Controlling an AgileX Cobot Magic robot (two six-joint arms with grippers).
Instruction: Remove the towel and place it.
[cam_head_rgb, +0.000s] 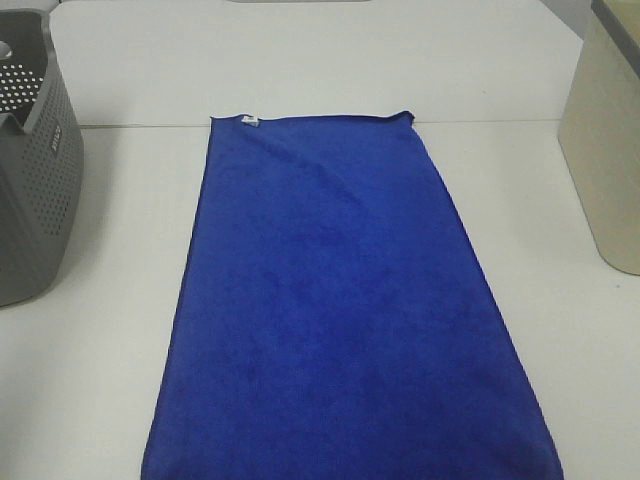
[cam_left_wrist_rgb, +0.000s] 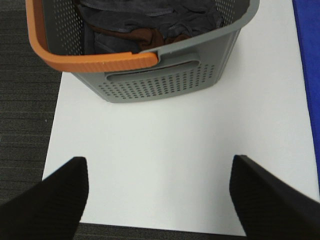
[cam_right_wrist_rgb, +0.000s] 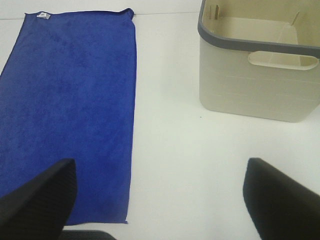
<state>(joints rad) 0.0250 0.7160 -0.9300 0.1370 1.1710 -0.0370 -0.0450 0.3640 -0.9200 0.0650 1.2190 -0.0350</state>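
The towel (cam_head_rgb: 335, 310) lies spread flat down the middle of the white table, royal blue, with a small white tag (cam_head_rgb: 250, 121) at its far left corner. The right wrist view shows it as a long blue strip (cam_right_wrist_rgb: 70, 110), and a sliver of its edge (cam_left_wrist_rgb: 309, 60) appears in the left wrist view. Neither arm appears in the exterior high view. My left gripper (cam_left_wrist_rgb: 160, 200) hangs open over bare table near the front edge, short of the grey basket (cam_left_wrist_rgb: 165, 82). My right gripper (cam_right_wrist_rgb: 160, 200) stands open, nothing between its fingers, with the towel's near corner beside one finger.
The grey perforated basket (cam_head_rgb: 35, 180) with an orange handle (cam_left_wrist_rgb: 90, 60) sits at the left and holds dark clothes (cam_left_wrist_rgb: 150, 22). A cream bin (cam_head_rgb: 605, 150) with a grey rim (cam_right_wrist_rgb: 250, 42) stands at the right, seemingly empty. Dark carpet (cam_left_wrist_rgb: 22, 125) lies beyond the table's edge.
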